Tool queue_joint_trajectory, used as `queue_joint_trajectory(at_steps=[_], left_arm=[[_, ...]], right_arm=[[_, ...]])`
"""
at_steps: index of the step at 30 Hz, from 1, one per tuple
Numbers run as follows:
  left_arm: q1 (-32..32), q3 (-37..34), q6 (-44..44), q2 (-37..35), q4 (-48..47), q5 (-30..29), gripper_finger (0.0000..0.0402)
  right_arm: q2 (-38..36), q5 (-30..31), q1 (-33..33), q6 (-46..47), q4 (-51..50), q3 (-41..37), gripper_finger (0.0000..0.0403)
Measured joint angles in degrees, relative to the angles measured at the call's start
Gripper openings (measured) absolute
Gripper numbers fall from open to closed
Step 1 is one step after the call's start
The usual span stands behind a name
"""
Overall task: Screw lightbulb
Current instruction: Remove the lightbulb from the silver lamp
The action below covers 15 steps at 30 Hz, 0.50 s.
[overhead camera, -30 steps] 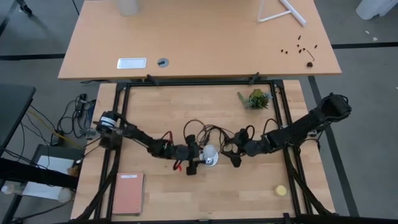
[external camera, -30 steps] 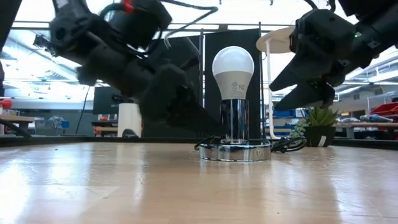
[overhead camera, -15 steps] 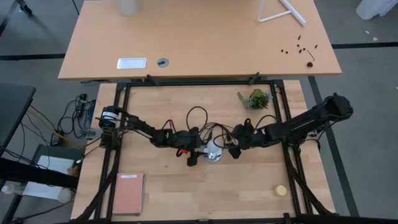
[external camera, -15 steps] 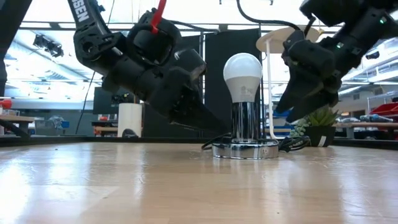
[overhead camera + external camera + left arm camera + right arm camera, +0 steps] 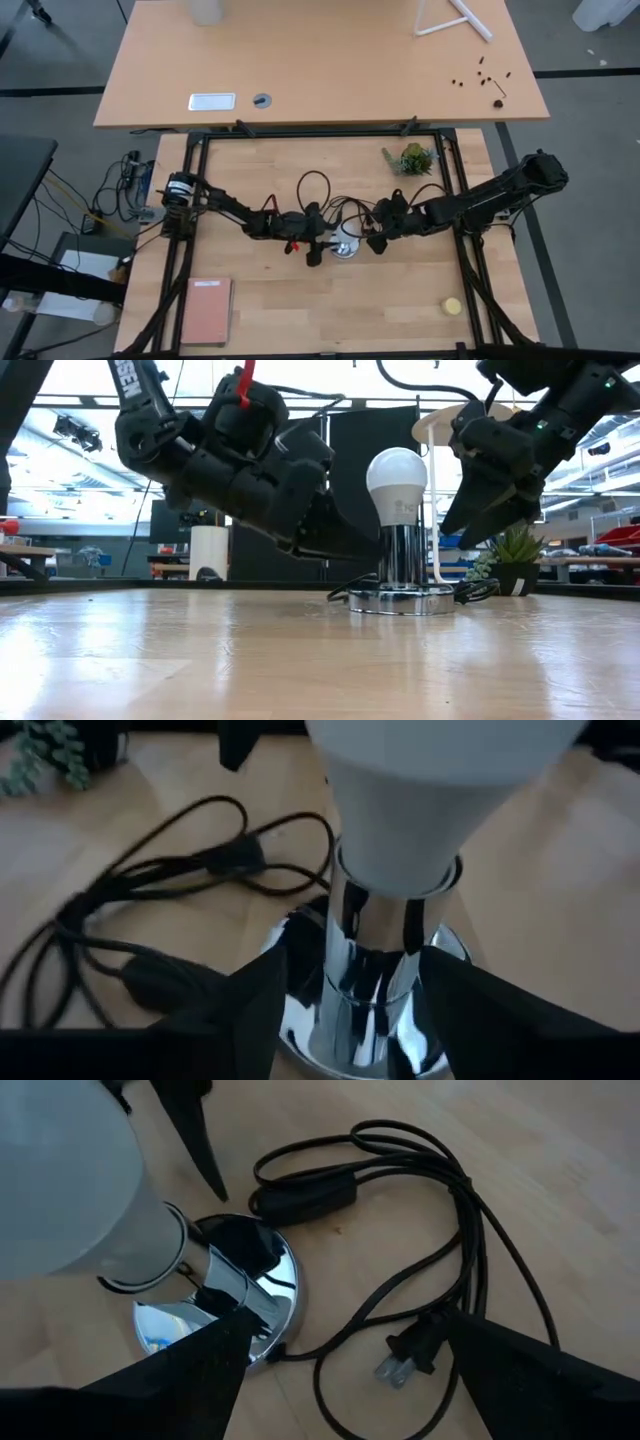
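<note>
The white lightbulb (image 5: 397,480) stands upright in a chrome lamp, which has a stem (image 5: 400,555) on a round silvery base (image 5: 400,600), at the table's middle (image 5: 346,243). My left gripper (image 5: 325,247) reaches in low from the table's left, with its fingers around the stem (image 5: 375,970) below the bulb (image 5: 440,790). My right gripper (image 5: 372,240) is open, just right of the bulb and a little above the table (image 5: 480,510). Its fingers (image 5: 200,1370) are spread wide and touch nothing. The bulb (image 5: 60,1170) shows ahead of them. My left gripper has the lamp's chrome stem (image 5: 400,970) between its two fingers, just under the bulb's socket. The fingers come nearly level from the table's left, slanting down, and lie across the stem. The lamp stands upright with its base flat on the table.
The lamp's black cord and plug (image 5: 400,1230) lie coiled on the far side of the base (image 5: 320,195). A small potted plant (image 5: 410,158) stands at the far right. A red notebook (image 5: 205,312) lies near left, and a flat yellow round thing (image 5: 452,306) near right.
My left gripper has gone toward the table's far edge. The lamp has slid along with it, staying upright on its base. My right gripper has gone a little toward the table's far edge, staying open.
</note>
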Motion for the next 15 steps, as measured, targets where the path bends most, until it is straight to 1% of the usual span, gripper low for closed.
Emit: queue_joint_trajectory(at_steps=[2, 6, 15], left_arm=[[0.0, 0.1, -0.2, 1.9, 2.1, 0.3, 0.0242], [0.0, 0.1, -0.8, 5.4, 10.0, 1.0, 0.0256], [0.0, 0.8, -0.2, 12.3, 26.5, -0.6, 0.0249]], right_arm=[[0.0, 0.0, 0.0, 0.0, 0.0, 0.0, 0.0345], [0.0, 0.3, 0.0, 0.0, 0.3, 0.0, 0.0345], [0.0, 0.6, -0.4, -0.5, 0.8, 0.0, 0.0346]])
